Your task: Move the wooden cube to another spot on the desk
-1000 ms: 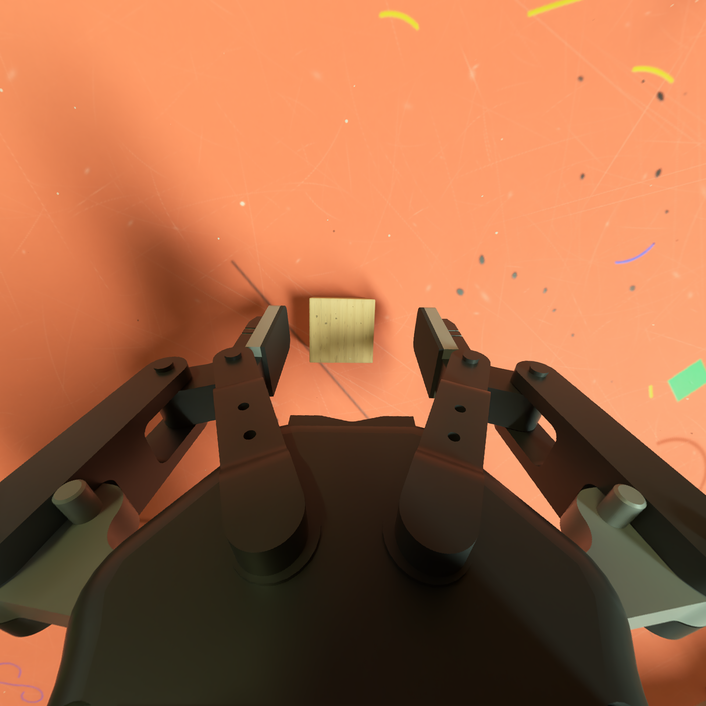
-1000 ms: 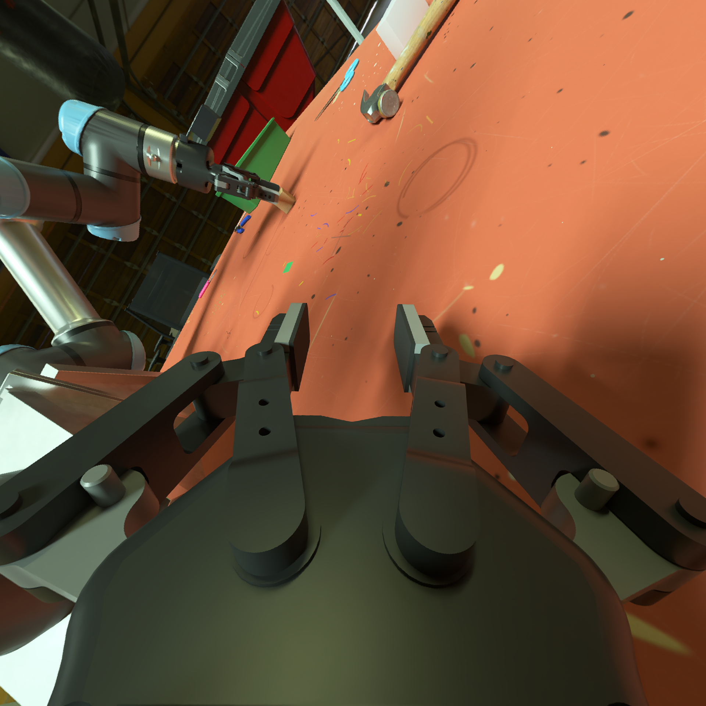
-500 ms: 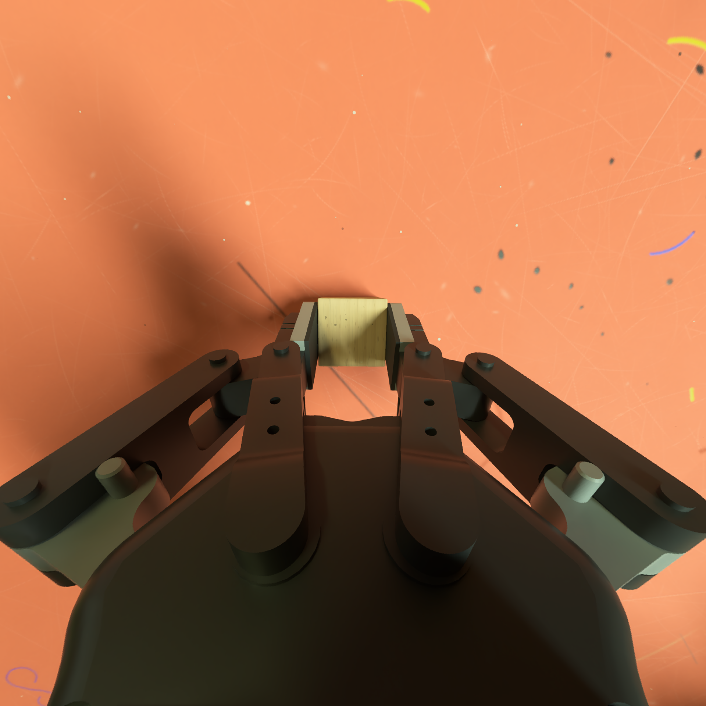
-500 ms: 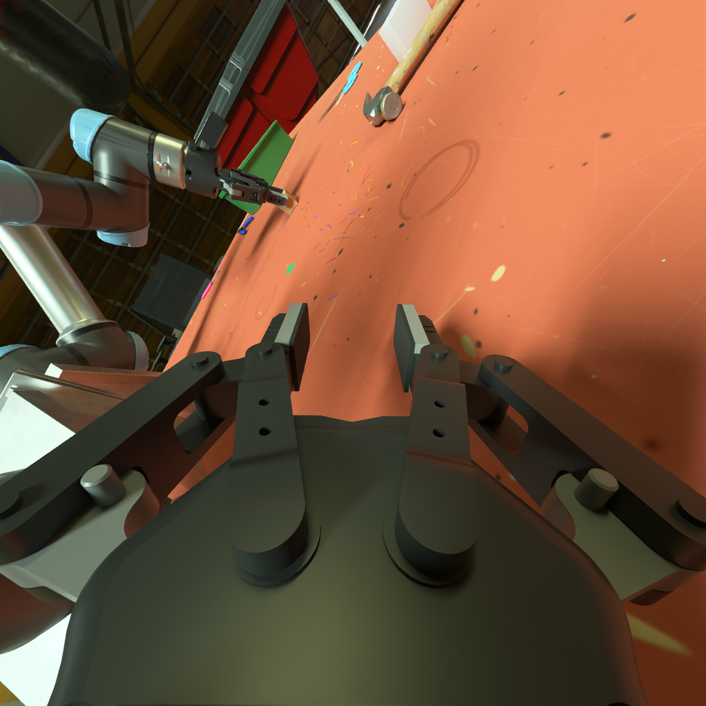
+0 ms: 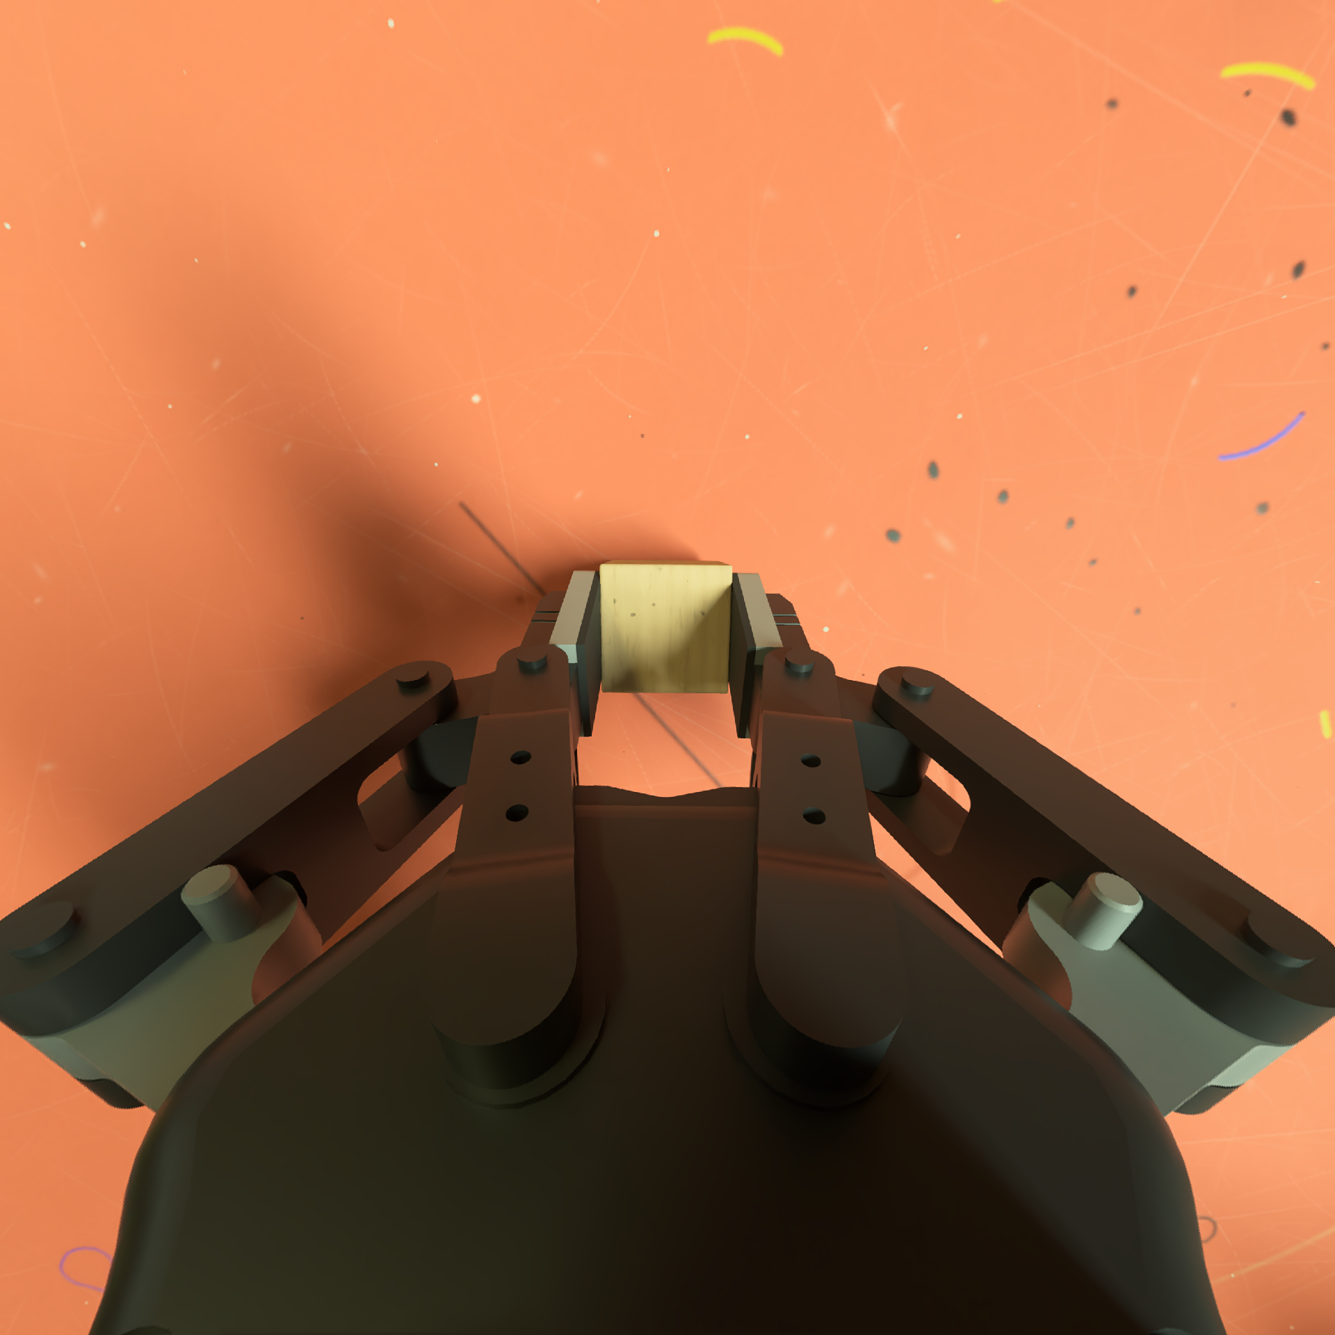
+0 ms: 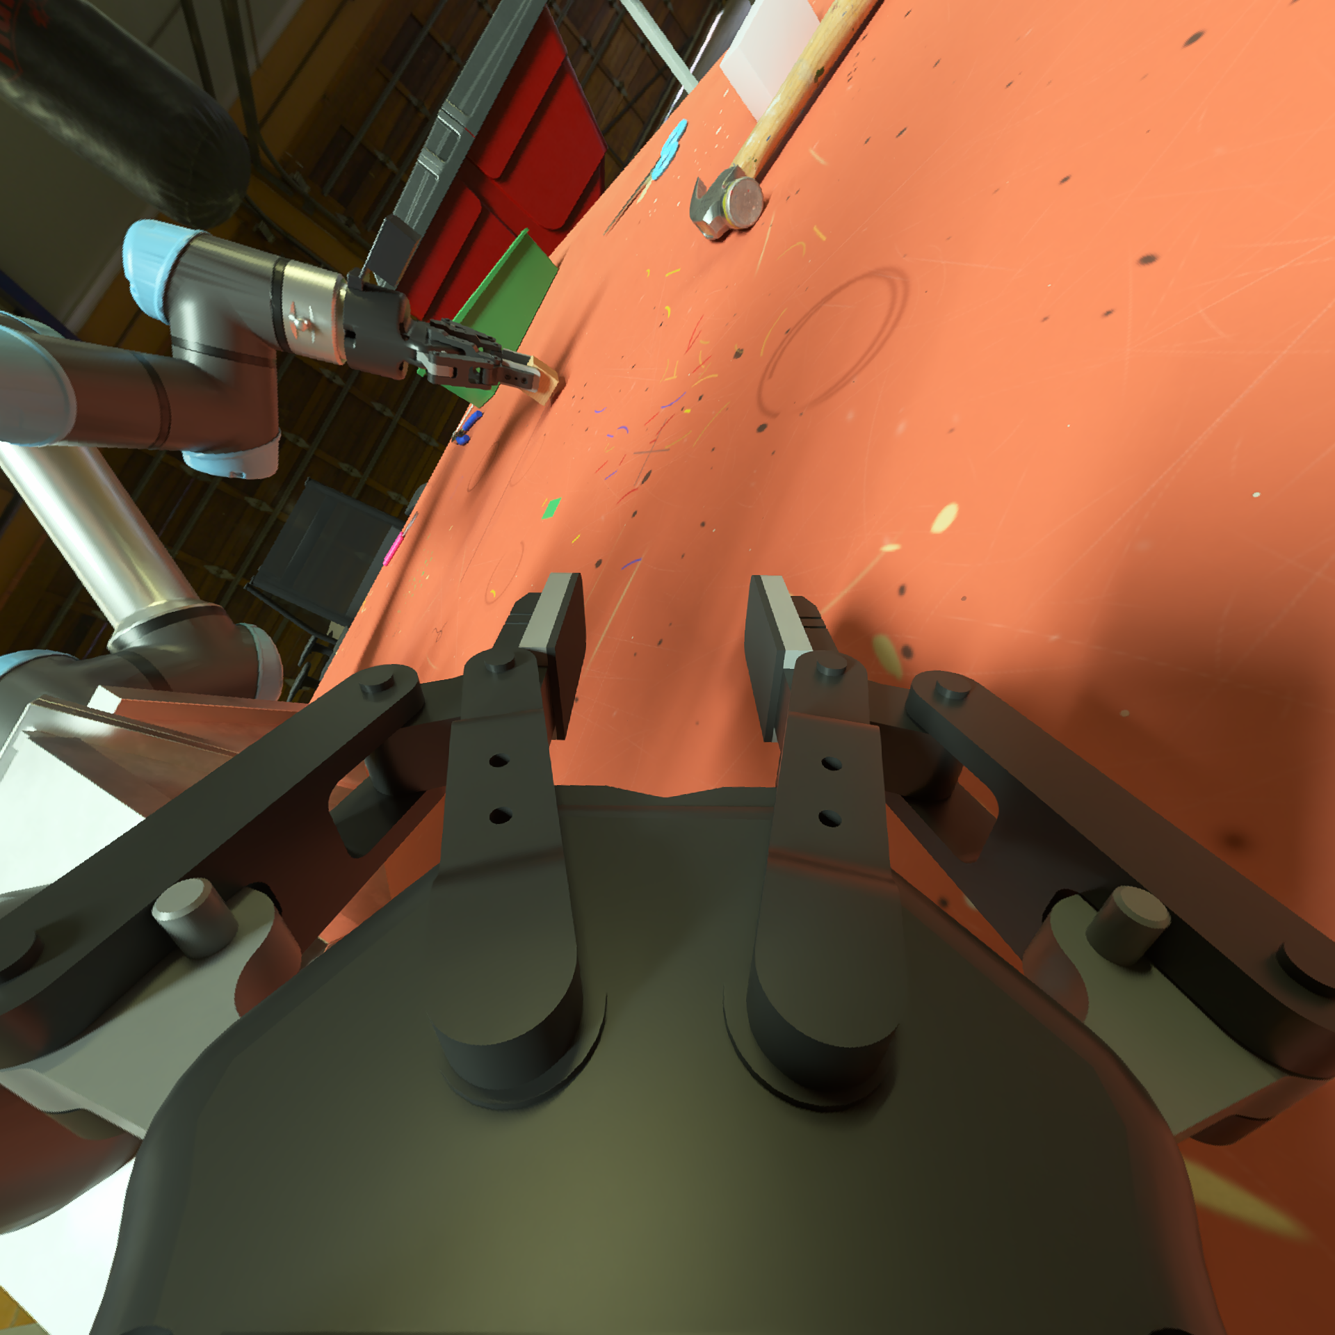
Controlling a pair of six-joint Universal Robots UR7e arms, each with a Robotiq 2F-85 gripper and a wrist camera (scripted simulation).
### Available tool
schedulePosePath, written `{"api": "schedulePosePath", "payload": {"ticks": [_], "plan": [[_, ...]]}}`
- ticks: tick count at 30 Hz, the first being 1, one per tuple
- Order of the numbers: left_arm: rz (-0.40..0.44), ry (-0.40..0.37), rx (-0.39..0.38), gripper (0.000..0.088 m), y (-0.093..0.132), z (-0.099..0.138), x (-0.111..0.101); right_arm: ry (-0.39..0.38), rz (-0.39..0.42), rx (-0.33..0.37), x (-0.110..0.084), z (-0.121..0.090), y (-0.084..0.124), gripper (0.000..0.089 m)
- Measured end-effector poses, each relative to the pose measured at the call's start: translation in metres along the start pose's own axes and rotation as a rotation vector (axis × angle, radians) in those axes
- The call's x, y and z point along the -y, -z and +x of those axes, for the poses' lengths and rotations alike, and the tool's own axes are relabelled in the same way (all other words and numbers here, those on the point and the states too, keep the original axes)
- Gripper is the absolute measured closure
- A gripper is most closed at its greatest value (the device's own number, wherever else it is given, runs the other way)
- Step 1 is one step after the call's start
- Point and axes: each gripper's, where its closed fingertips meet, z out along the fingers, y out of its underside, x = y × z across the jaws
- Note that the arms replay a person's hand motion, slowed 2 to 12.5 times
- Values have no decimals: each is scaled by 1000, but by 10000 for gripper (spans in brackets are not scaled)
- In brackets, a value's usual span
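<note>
**Wooden cube in left grasp, ready for carrying**

Item: small pale wooden cube [image 5: 664, 627], light grain, a few dark specks on its upper face. Location: between the fingers [image 5: 574, 614] of the left gripper [image 5: 664, 636], directly over the scratched orange table [image 5: 939, 289]. Dark shadow close beneath and behind the cube; whether lifted clear or resting on the surface, not discernible from the left wrist view. In the right wrist view, seen far off at the tip of the left gripper [image 6: 531, 377], near the table's far edge in front of a flat green panel [image 6: 506, 310].

Left gripper: fingers closed onto opposite side faces of the cube, pads flat and parallel against the wood, cube centred near the pad tips. Squared grip on two parallel faces, judged suitable for keeping the block from twisting during transfer.

Right gripper [image 6: 664, 650]: fingers apart, nothing between them, holding and touching nothing, poised above bare table well away from the cube. Judged idle, parked clear of the working arm.

Also present: wooden-handled hammer with steel head [image 6: 729, 206], lying at the far side of the table, well apart from both grippers; coloured flecks and a faint ring mark on the table.

Stage, as judged: grasp made; carry and set-down at a new spot outstanding.
</note>
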Motion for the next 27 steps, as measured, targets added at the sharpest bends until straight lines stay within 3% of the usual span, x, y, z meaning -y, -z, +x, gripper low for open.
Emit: {"api": "schedulePosePath", "payload": {"ticks": [7,14,21,27], "plan": [[61,-13,-5,582,21,7,9,-1,0,1,0,0,0,488],[148,-58,-16,582,61,30,32,-1,-4,-2,0,0,0,487],[291,-158,-87,582,113,84,71,0,-8,-3,-1,1,-1,487],[344,-270,-220,582,130,160,86,0,-10,-1,-1,0,-1,487]]}}
